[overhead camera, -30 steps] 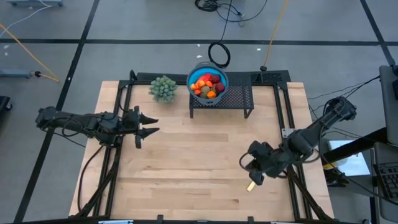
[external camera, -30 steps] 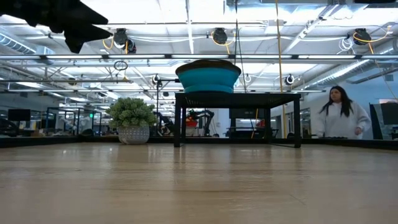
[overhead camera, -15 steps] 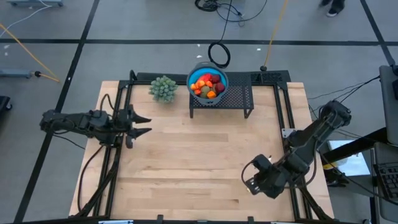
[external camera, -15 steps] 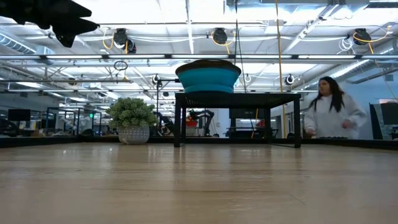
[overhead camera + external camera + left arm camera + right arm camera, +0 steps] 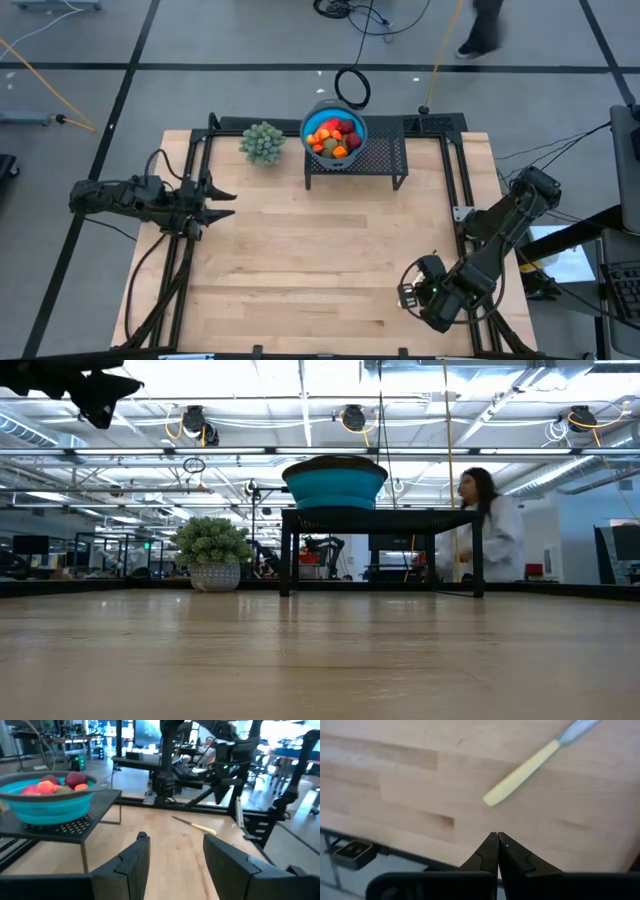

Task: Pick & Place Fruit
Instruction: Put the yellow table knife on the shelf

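The left arm has drawn back slightly and the right has moved down since the earlier frame, left claw [image 5: 222, 205] apart and empty, right claw [image 5: 497, 838] together near the knife [image 5: 530, 765]; fruit [image 5: 334, 136] sits in the bowl [image 5: 309, 124], so retreat clear of the counter [image 5: 320, 250].

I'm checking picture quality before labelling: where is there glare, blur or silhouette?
Low view: bright ceiling lights glare, leaving the left gripper a black silhouette; the near table is soft. Left wrist view: the far side is blurred, though the bowl of fruit reads clearly. Right wrist view: the knife is slightly soft. High view: evenly lit.
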Action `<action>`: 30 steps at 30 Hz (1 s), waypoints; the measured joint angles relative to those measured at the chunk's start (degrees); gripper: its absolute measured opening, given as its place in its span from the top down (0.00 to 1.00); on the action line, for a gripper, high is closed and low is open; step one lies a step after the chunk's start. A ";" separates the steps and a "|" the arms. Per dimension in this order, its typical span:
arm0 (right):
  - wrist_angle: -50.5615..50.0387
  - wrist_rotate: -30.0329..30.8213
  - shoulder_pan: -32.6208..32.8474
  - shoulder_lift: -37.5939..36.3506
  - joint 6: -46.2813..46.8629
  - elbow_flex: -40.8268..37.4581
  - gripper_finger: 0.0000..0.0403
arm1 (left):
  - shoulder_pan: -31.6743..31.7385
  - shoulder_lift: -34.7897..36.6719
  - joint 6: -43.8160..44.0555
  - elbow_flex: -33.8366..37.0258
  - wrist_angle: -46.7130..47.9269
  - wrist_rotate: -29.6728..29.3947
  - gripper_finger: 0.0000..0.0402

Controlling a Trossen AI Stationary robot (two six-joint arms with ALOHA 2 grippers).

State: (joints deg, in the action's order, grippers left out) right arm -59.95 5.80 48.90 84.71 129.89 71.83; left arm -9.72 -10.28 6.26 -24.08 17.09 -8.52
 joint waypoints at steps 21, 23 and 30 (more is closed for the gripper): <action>1.47 -2.82 -3.15 -0.02 -1.76 0.00 1.00 | 0.00 -0.04 -0.62 7.58 -12.60 3.09 0.54; 1.45 -4.88 -3.15 -0.02 -1.81 -0.02 1.00 | 0.00 -0.04 -0.61 7.58 -12.55 3.09 0.54; 2.46 -5.85 -3.17 -0.02 -6.39 -0.04 1.00 | 0.00 -0.04 -0.53 7.58 -12.58 3.02 0.54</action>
State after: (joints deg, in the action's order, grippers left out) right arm -57.49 -0.05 45.74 84.68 123.50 71.79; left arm -9.72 -10.33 5.73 -16.49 4.51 -5.50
